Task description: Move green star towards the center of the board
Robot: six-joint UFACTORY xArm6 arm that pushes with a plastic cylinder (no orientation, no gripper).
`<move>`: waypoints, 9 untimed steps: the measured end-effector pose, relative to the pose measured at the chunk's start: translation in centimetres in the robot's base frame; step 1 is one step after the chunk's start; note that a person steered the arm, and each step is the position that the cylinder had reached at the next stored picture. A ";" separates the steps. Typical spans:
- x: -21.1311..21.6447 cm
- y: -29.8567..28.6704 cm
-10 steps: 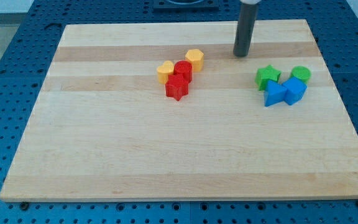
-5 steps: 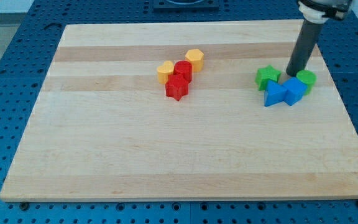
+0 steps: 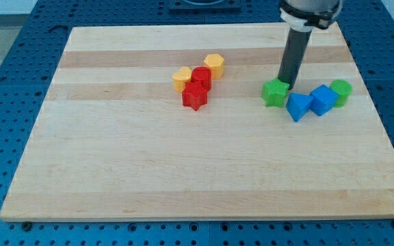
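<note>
Green star [image 3: 274,93] lies on the view's right half of the wooden table [image 3: 115,171], well apart from the centre, with my tip [image 3: 285,85] touching its upper right edge. No grasping tool is fitted, only the bare rod, so nothing spreads or pinches. To do this step well, I judge the tip should stay behind the star on its right side and press steadily toward the view's left and slightly down, keeping the contact centred so the star does not spin off. The push line should pass below the red and yellow cluster.

Just right of the star sit two blue blocks, a blue triangle [image 3: 297,106] and a blue cube [image 3: 322,100], then one green cylinder [image 3: 341,91]. Further left are two red blocks, a red star [image 3: 195,96] and a red cylinder [image 3: 202,76], and two yellow blocks, a yellow heart [image 3: 181,78] and a yellow hexagon [image 3: 215,65].
</note>
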State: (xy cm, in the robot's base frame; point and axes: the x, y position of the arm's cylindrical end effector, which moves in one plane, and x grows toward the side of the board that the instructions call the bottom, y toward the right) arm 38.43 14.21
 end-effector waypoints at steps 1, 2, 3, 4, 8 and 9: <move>1.5 -0.8; 2.7 -1.0; 3.8 -0.5; 4.8 -0.6; 5.7 -3.1; 6.2 -4.2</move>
